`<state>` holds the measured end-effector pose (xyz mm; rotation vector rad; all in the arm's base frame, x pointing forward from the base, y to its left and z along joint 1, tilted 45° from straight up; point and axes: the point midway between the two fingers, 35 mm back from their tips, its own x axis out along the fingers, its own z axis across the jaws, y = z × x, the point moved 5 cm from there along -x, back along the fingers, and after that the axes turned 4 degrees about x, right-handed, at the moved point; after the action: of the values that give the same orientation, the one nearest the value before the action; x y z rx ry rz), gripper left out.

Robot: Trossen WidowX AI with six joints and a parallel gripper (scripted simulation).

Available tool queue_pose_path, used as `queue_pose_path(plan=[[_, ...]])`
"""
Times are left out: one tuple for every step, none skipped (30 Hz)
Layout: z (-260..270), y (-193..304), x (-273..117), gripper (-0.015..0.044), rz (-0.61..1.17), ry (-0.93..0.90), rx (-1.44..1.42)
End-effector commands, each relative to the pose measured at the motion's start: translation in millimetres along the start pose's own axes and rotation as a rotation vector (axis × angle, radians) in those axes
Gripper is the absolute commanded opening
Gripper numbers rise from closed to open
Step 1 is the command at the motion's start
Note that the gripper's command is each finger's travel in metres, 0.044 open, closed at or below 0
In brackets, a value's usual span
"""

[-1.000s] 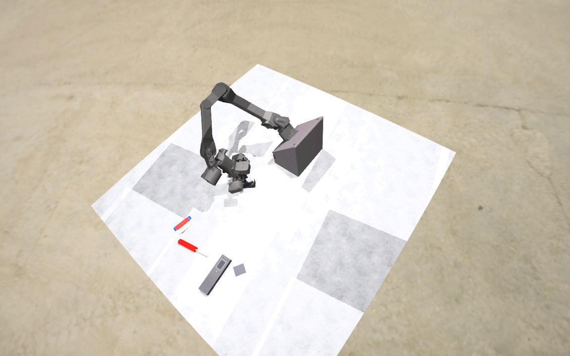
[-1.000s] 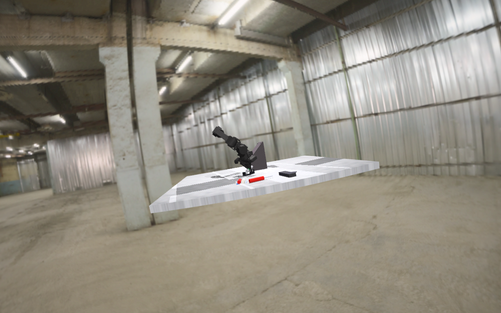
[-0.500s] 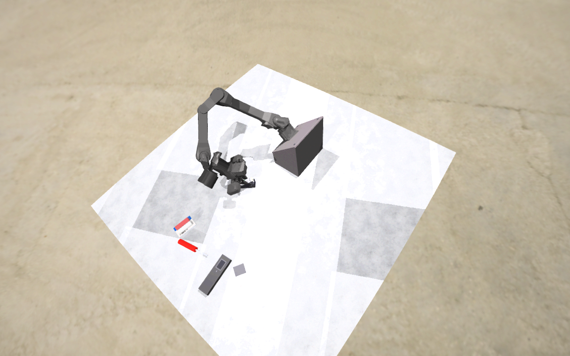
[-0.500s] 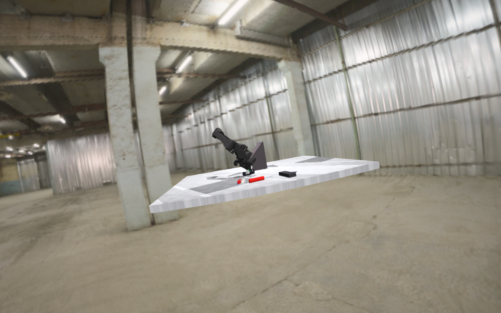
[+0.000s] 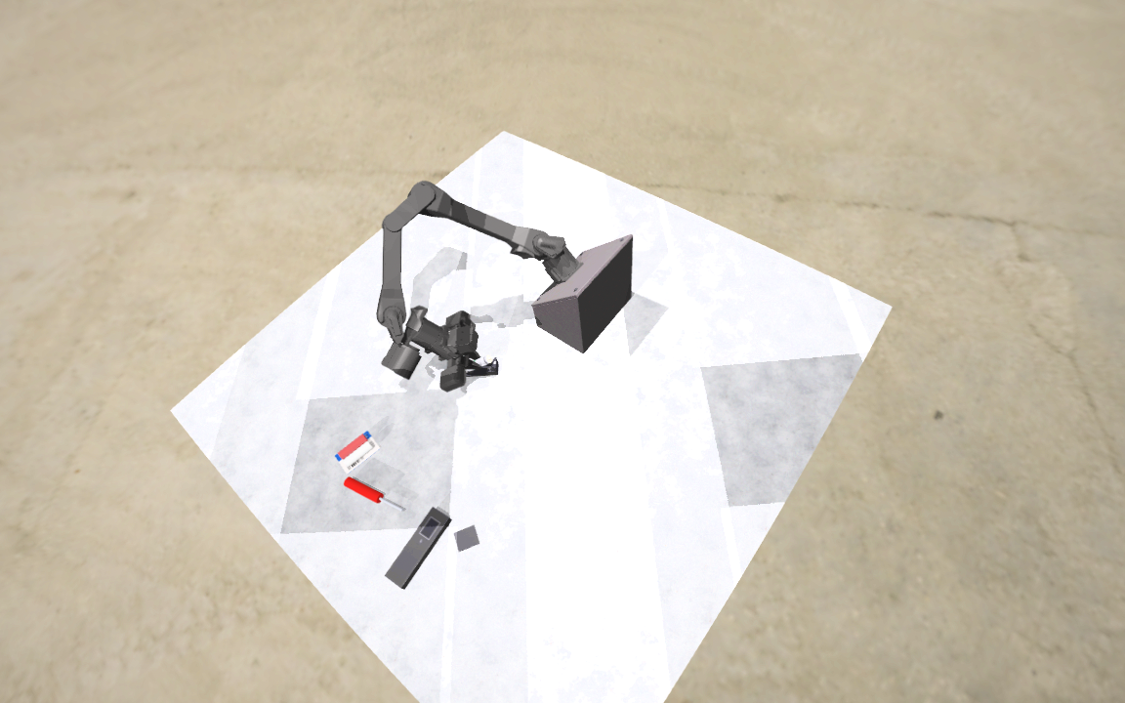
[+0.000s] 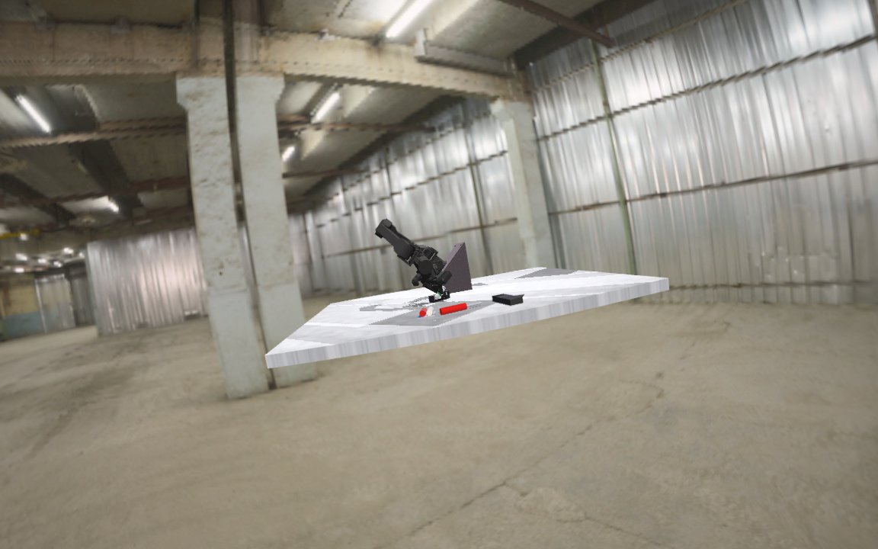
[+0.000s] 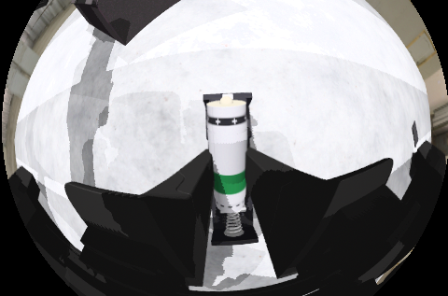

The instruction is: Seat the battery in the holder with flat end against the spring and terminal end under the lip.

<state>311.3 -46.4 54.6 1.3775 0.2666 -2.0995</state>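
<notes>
End effector [image 5: 495, 368] [image 6: 439, 296] [image 7: 228, 154] is gripping the battery [image 7: 229, 147], lining it up lengthwise over the holder [image 7: 234, 241]. Flat end is facing the spring [image 7: 233, 225], terminal is pointing at the far end wall; seating depth I'm unable to tell. Screwdriver [image 5: 363, 490] [image 6: 453, 309] is lying apart on the bench [image 5: 584, 559] [image 6: 360, 345].

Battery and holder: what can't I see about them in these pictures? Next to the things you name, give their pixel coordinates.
- Battery [image 7: 228, 147] underside: faces away in the wrist view, so whether it touches the holder [image 7: 234, 241] floor is hidden.
- Battery sides: the end effector [image 7: 228, 154] covers parts of them in the wrist view.
- Lip: too small in the exterior view, so how it meets the terminal is unclear.
- Spring: too small to make out in the top view.
</notes>
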Motion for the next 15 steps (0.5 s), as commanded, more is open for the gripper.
queue_pose_path(plan=[[-1.5,4.4,-2.6,0.0061,0.0,0.003,-0.001],[-1.6,5.1,-2.9,0.0061,0.0,0.003,-0.001],[-1.7,5.8,-3.2,0.0061,0.0,0.002,-0.001],[-1.8,6.4,-3.5,0.0061,-0.001,0.001,-0.001],[-1.9,7.0,-3.8,0.0061,-0.001,0.001,-0.001],[-2.0,7.6,-4.1,0.0061,-0.002,0.0,-0.001],[-2.0,8.2,-4.4,0.0061,-0.002,-0.001,-0.001],[-2.1,8.8,-4.7,0.0061,-0.003,-0.001,-0.001],[-2.2,9.4,-5.0,0.0061,-0.003,-0.002,-0.001],[-2.3,10.0,-5.4,0.0061,-0.004,-0.003,-0.001],[-2.4,10.6,-5.7,0.0061,-0.004,-0.003,-0.001],[-2.5,11.1,-6.0,0.0061,-0.005,-0.004,-0.001],[-2.6,11.6,-6.3,0.0061,-0.005,-0.005,-0.001],[-2.7,12.1,-6.6,0.0061,-0.006,-0.006,-0.001],[-2.8,12.6,-6.9,0.0061,-0.006,-0.007,-0.001]])
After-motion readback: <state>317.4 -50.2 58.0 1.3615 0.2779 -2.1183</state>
